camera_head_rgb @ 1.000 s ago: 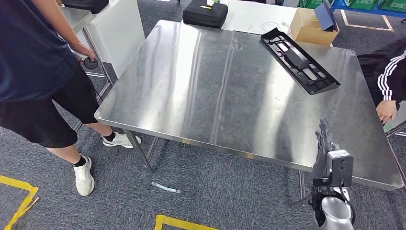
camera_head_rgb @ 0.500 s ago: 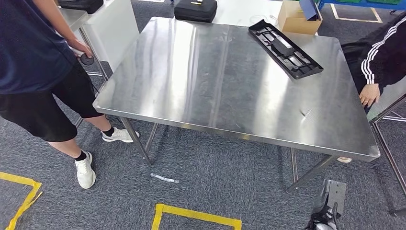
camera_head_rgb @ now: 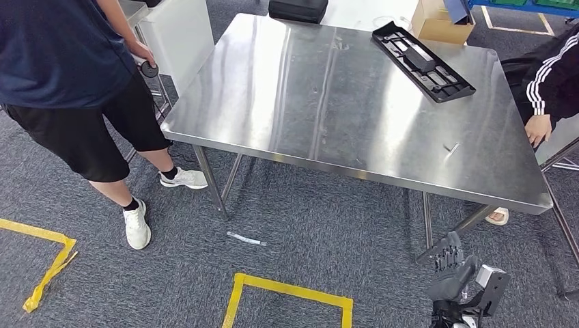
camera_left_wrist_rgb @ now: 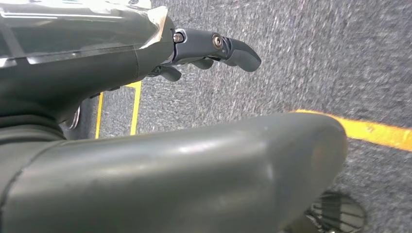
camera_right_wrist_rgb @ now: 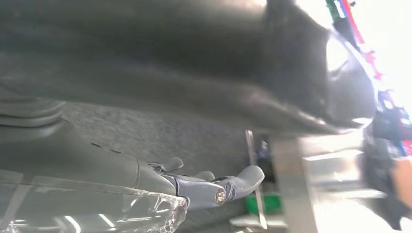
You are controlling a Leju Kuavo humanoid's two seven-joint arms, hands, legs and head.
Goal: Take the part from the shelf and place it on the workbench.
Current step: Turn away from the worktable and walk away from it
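One black part (camera_head_rgb: 422, 61) on workbench (camera_head_rgb: 328, 109) far corner, well apart from lowered, empty, loosely open right robot hand (camera_head_rgb: 450, 268)

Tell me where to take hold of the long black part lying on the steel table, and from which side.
Grip the black part across its narrow width near mid-length, coming from above. It lies flat and diagonal near the steel table's far right corner, so its long side rails are exposed; the openwork middle probably offers finger room.

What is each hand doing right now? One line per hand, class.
Left hand: open, holding nothing.
Right hand: open, holding nothing.
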